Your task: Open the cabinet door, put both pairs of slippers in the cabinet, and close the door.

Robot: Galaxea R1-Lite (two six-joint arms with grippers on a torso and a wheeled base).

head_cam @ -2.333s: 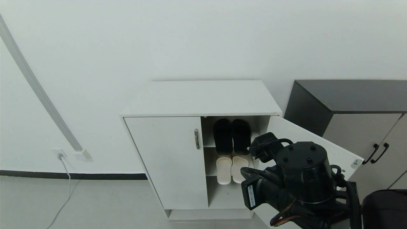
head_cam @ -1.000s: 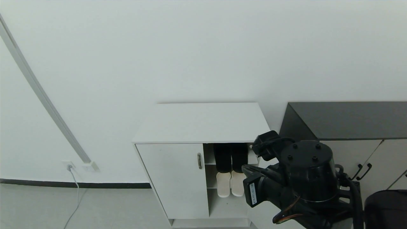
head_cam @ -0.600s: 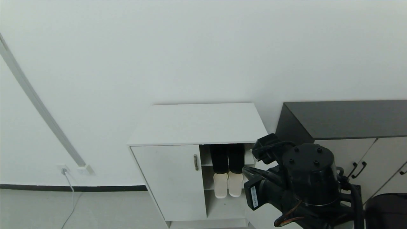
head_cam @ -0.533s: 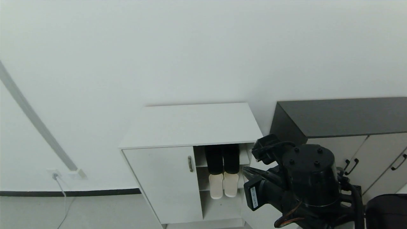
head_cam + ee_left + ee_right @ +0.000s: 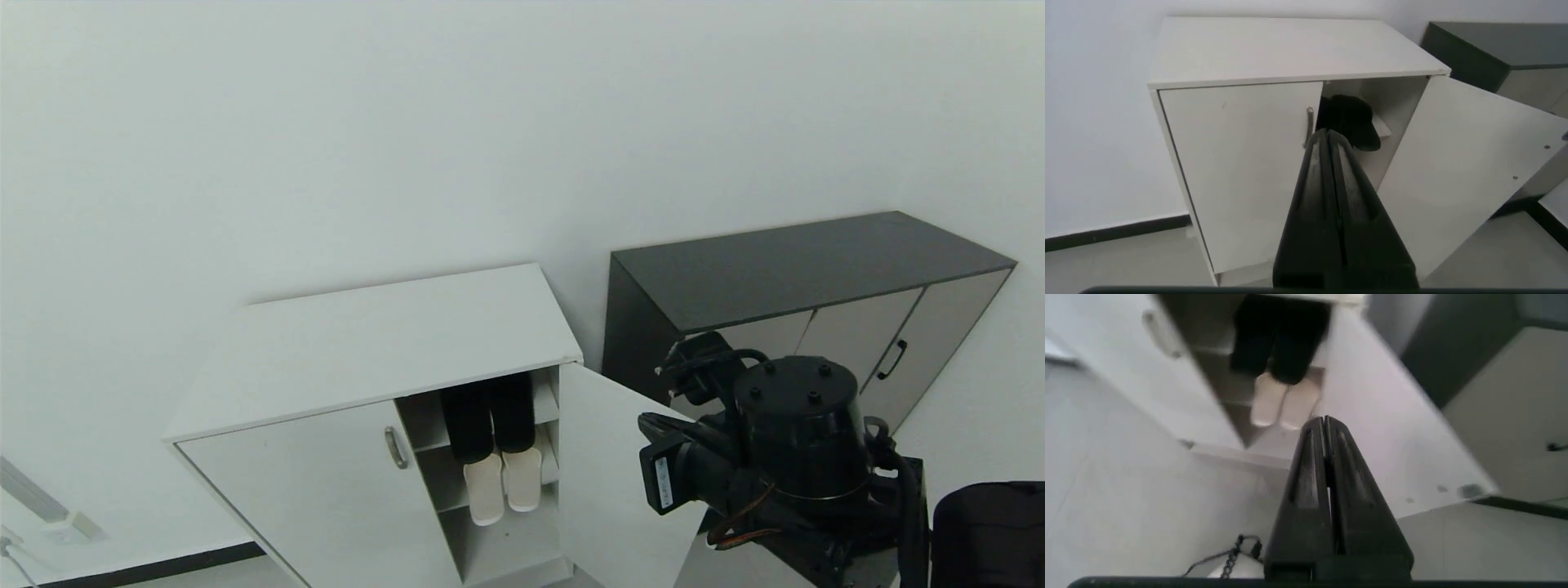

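Push the door [image 5: 616,482] (likely light, stiff panel) near its free edge; left gripper [image 5: 1327,139] and right gripper [image 5: 1324,425] are closed, empty.

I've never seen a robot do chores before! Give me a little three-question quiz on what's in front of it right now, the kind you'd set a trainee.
1. True or false: the black slippers and the cream slippers both lie inside the white cabinet.
2. Which pair sits on the higher shelf? A) black B) cream C) they share one shelf
3. Fill in: the cabinet door nearer the dark cabinet stands ____.

Key: 1 true; 2 A; 3 open, so closing it is the step left.
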